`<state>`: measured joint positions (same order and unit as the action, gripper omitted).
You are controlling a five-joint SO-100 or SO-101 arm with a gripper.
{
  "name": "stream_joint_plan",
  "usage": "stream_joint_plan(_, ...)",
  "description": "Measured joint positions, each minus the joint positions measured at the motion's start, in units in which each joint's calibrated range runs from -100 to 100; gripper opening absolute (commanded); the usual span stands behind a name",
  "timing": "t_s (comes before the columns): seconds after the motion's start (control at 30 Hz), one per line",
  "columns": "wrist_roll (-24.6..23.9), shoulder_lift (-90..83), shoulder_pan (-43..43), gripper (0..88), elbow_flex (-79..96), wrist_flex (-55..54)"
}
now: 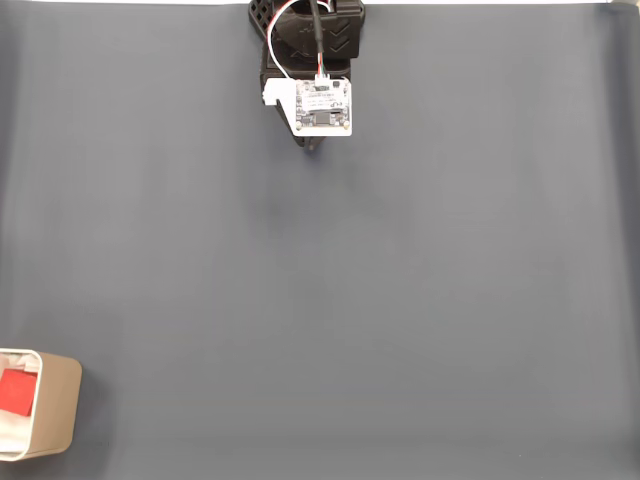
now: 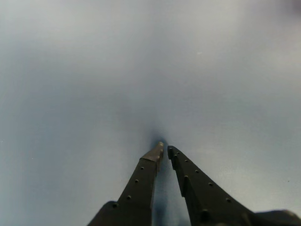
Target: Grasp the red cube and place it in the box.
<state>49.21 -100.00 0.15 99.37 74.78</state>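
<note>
Fixed view, looking straight down: your arm [image 1: 310, 60] sits at the top centre of the grey mat [image 1: 350, 280], folded back over its base, with a white circuit board [image 1: 322, 107] on top and red and white wires looping up from it. You can see just the dark tip of the gripper [image 1: 314, 146] poking out below that board. The box [image 1: 55, 405] is far off in the bottom left corner, partly cut by the picture's edge, its tan wall toward the mat and its white inside showing. The red cube [image 1: 16, 390] lies inside the box, against the left edge of the picture.

Wrist view: your gripper [image 2: 164, 149] comes in from the bottom edge, its two dark fingers [image 2: 141, 181] drawn nearly together, with only a thin slit between the tips and nothing held there. The tips are close to the mat [image 2: 141, 70], with a soft shadow just ahead of them.
</note>
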Motion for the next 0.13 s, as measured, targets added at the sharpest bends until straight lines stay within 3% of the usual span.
stream_joint_plan(0.13,0.0,0.0,0.0,0.3,0.0,0.0)
